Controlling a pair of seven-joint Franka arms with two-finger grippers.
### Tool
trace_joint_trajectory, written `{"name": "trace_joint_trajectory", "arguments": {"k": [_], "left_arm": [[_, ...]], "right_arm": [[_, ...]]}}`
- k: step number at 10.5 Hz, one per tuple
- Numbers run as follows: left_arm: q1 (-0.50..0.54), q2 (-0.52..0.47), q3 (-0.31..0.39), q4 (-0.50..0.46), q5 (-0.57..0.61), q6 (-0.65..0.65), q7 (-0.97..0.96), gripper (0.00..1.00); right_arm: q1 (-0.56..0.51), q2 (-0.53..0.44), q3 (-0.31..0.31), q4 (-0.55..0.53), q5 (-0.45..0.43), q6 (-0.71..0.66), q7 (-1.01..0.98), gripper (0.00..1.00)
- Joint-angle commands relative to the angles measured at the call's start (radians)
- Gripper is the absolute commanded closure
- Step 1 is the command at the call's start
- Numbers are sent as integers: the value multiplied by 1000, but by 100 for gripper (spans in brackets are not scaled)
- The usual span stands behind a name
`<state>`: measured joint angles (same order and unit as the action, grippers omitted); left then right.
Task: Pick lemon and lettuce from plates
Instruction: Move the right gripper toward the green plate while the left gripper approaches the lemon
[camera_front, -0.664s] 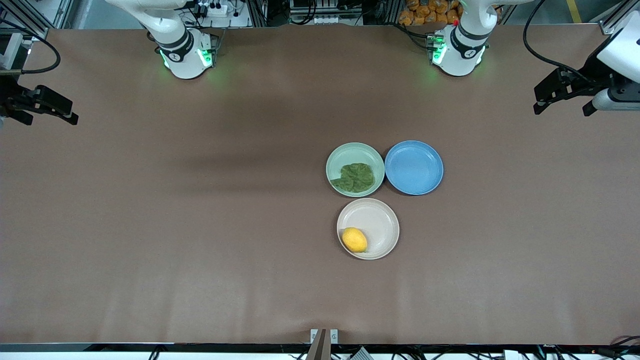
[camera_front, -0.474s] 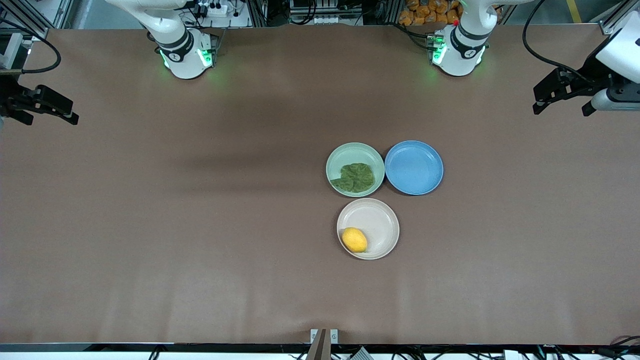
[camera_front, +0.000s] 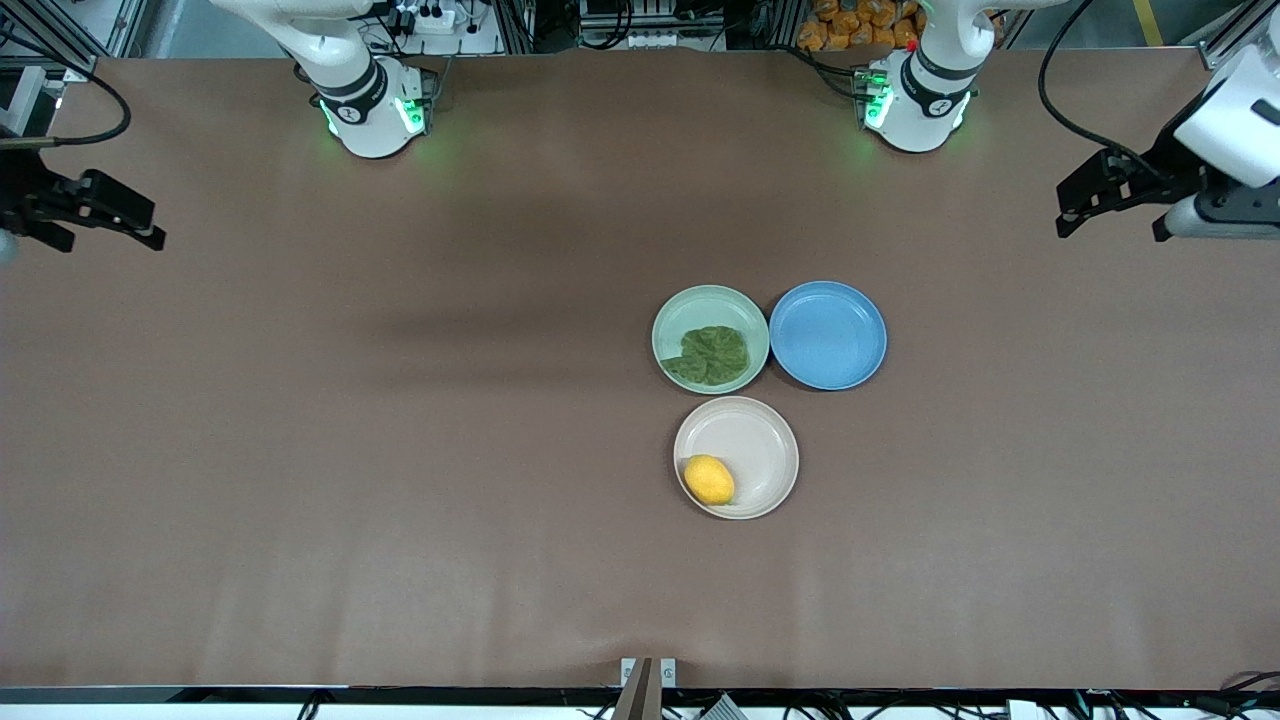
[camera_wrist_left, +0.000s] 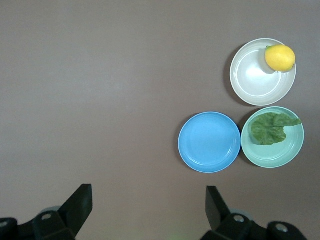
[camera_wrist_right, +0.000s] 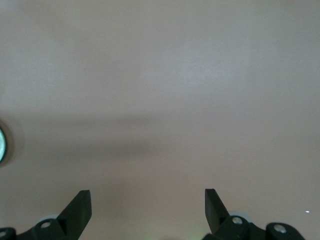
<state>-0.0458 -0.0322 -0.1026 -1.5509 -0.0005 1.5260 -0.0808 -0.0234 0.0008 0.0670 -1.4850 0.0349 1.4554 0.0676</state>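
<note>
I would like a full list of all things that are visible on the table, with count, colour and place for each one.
lemon: one, bright yellow, on the beige plate, at its edge toward the right arm's end.
lettuce: one, dark green, on the mint green plate.
beige plate: one, pinkish white, nearest of the three plates to the front camera.
mint green plate: one, pale green, farther from the front camera than the beige plate.
blue plate: one, blue, nothing on it, beside the mint green plate toward the left arm's end.
table: one, brown.
left gripper: one, black, jaws open, over the left arm's end of the table.
right gripper: one, black, jaws open, over the right arm's end.
</note>
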Motion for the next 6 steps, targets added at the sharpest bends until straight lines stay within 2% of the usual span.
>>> {"name": "trace_joint_trajectory", "arguments": {"k": [1,4,6], "left_arm": [[-19,49,3,23,13,-14,-10,0],[-32,121,3,28,13,58,-36,0],[-37,182,1,31,1,149,-121,0]], "right_arm": [[104,24,31,-18,7,52,191,0],[329,132,31,-17,-10,170,539,0],[446,214,31,-15,-19,247,715,0]]}}
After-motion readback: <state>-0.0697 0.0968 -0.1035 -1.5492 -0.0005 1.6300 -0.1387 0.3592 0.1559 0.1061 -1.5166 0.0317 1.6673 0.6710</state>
